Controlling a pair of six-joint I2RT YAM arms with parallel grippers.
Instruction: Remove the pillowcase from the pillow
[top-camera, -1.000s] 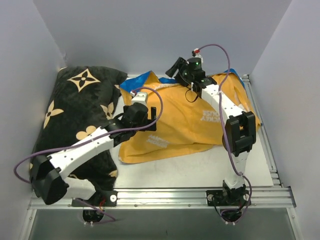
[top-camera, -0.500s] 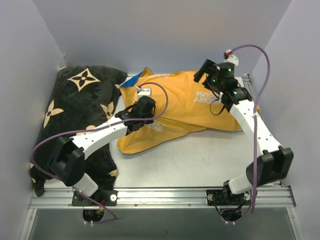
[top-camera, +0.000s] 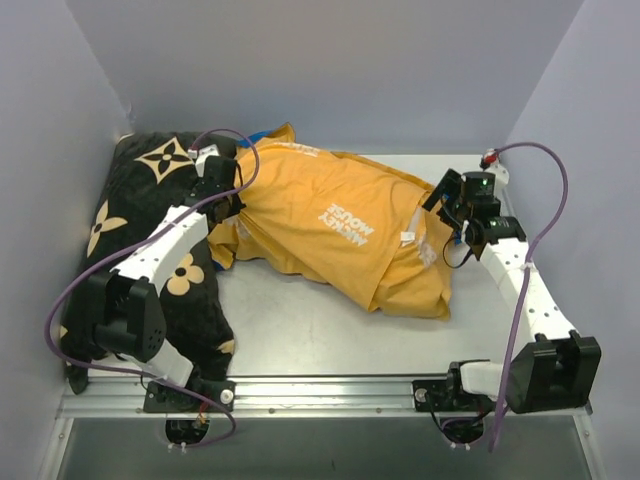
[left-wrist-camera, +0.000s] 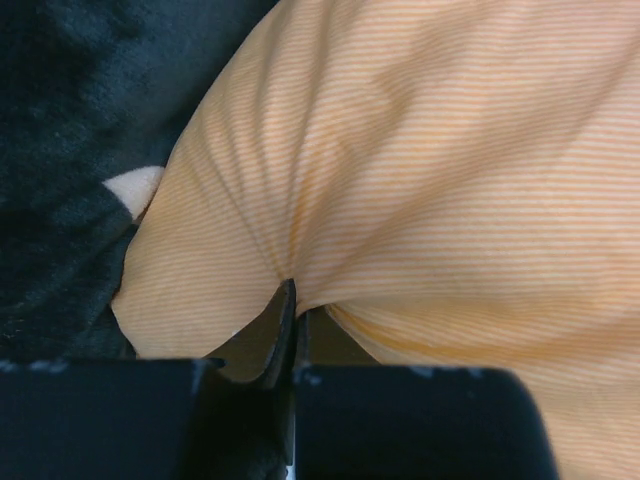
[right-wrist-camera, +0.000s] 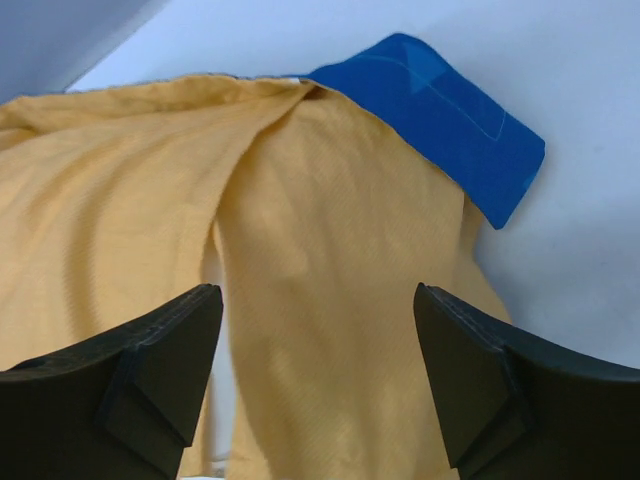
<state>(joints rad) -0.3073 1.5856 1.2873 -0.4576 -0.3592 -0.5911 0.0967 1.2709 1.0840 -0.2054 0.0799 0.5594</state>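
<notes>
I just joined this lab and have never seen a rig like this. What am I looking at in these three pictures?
Two small robot arms are bolted at the near edge of a table. The wide picture looks down from above and behind them, with the left arm on the left and the right arm on the right. The other two pictures come from cameras on the wrists.

On the table lies an orange-yellow pillowcase, right side out and bulging. The pillow itself cannot be seen. A black cushion with tan flowers lies at the left.

The left gripper is shut, pinching a fold of the pillowcase. The right gripper is open over the fabric near its blue corner and holds nothing.
</notes>
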